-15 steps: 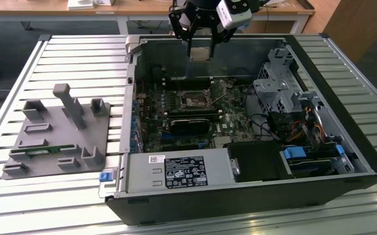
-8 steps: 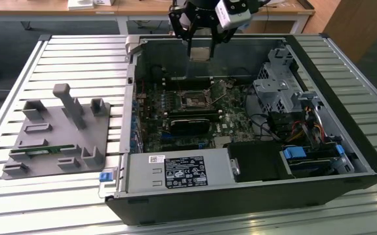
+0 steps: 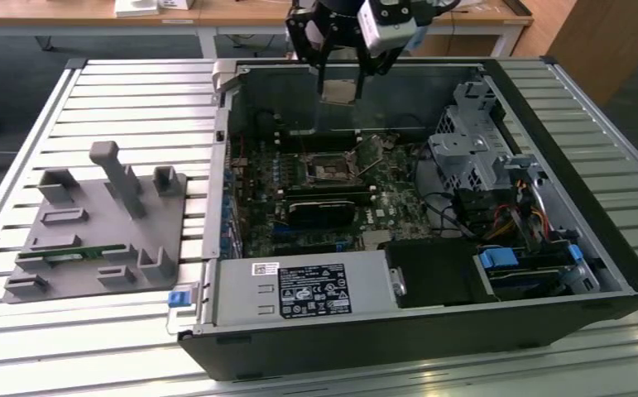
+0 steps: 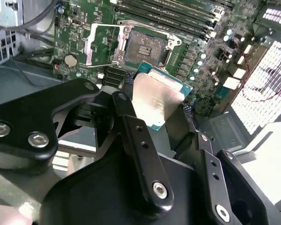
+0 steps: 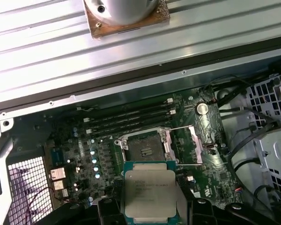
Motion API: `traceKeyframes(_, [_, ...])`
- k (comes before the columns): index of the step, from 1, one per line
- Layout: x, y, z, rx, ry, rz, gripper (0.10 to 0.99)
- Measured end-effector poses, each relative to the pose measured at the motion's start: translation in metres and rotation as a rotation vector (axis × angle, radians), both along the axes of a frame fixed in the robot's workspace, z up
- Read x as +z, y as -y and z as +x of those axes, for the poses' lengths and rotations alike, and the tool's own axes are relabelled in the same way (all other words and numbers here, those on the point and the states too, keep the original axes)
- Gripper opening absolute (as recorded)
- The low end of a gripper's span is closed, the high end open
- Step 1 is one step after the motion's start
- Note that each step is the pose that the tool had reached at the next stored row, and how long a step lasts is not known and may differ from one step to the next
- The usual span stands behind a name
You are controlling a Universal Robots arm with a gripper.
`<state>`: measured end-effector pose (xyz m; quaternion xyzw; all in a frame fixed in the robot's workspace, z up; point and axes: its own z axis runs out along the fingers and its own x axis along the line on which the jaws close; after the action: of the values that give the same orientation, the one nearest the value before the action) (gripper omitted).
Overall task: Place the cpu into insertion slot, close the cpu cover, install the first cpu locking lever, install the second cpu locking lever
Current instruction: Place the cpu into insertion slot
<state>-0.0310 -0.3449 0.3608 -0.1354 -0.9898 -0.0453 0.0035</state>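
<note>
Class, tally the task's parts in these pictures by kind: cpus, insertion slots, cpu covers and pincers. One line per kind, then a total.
cpu: 1, gripped in the pincer above the board
insertion slot: 1, bare
cpu cover: 1, lying open beside the slot
pincer: 1
Total: 4

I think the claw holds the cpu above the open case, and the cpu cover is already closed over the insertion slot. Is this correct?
Not quite. The claw does hold the cpu above the open case, but the cpu cover stands open, swung beside the bare insertion slot; the first wrist view shows it.
</note>
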Motion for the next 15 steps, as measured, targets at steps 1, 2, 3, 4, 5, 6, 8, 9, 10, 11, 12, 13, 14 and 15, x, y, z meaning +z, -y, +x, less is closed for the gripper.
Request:
traceKeyframes(1, [0.0, 0.0, 0.0, -0.011, -0.0001, 0.0, 0.529])
traceKeyframes(2, [0.0, 0.0, 0.0, -0.021, -0.0001, 0.0, 0.529])
traceKeyframes(3, [-0.0001, 0.0, 0.0, -0.032, 0.0, 0.0, 0.529])
traceKeyframes(4, [-0.0001, 0.0, 0.0, -0.042, 0.0, 0.0, 0.529])
traceKeyframes(5, [-0.0001, 0.0, 0.0, -0.052, -0.0001, 0.0, 0.529])
traceKeyframes(6, [-0.0001, 0.0, 0.0, -0.061, 0.0, 0.0, 0.529])
traceKeyframes(8, [-0.0002, 0.0, 0.0, -0.08, 0.0, 0.0, 0.529])
traceKeyframes(9, [-0.0002, 0.0, 0.0, -0.09, 0.0, 0.0, 0.529])
traceKeyframes(10, [-0.0002, 0.0, 0.0, -0.099, 0.0, 0.0, 0.529])
traceKeyframes(11, [-0.0002, 0.0, 0.0, -0.108, 0.0, 0.0, 0.529])
traceKeyframes(12, [-0.0002, 0.0, 0.0, -0.116, 0.0, 0.0, 0.529])
traceKeyframes(13, [-0.0002, 0.0, 0.0, -0.125, -0.0001, 0.0, 0.529])
traceKeyframes(14, [-0.0002, 0.0, 0.0, -0.133, -0.0001, 0.0, 0.529])
traceKeyframes(15, [-0.0003, 0.0, 0.0, -0.142, -0.0001, 0.0, 0.529])
